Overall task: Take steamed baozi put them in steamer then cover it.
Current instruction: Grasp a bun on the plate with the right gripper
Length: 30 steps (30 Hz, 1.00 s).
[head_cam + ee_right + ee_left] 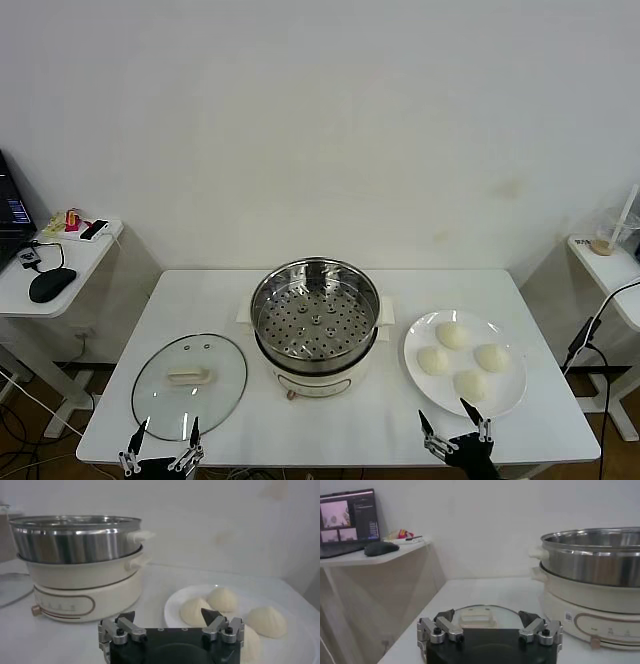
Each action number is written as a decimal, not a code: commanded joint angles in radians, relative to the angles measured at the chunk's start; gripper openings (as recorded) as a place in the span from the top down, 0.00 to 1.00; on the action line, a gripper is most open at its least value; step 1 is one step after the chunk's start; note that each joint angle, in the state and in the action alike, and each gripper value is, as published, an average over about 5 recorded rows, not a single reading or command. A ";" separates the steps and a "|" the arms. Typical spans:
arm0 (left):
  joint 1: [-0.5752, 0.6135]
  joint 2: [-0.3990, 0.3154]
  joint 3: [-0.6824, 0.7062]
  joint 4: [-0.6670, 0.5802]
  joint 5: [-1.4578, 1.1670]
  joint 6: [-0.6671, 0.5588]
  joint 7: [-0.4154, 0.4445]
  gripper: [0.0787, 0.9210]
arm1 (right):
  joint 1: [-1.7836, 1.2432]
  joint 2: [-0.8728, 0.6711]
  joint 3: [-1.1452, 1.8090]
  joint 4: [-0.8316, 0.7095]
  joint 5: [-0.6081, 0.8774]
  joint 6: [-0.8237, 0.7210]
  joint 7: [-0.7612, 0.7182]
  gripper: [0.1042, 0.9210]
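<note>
Table, my holdings:
- Steamer: centre, uncovered.
- Cover: flat on table, left of steamer.
- Four baozi: on plate, right of steamer.
- My left gripper: near edge, before cover, jaws apart, empty.
- My right gripper: before plate, jaws apart, empty.

The steamer was shiny perforated steel on a glossy cream plastic base; the cover clear glass; the baozi smooth, matt dough.
</note>
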 commanded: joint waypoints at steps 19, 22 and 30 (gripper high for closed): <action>-0.030 -0.004 -0.069 0.032 0.130 -0.070 0.054 0.12 | 0.665 -0.540 -0.056 -0.352 -0.480 -0.176 -0.374 0.12; -0.030 -0.008 -0.067 0.033 0.138 -0.074 0.057 0.12 | 0.835 -0.616 -0.201 -0.423 -0.488 -0.182 -0.488 0.12; -0.037 -0.010 -0.078 0.040 0.149 -0.071 0.061 0.12 | 1.327 -0.737 -0.686 -0.620 -0.488 -0.103 -0.804 0.12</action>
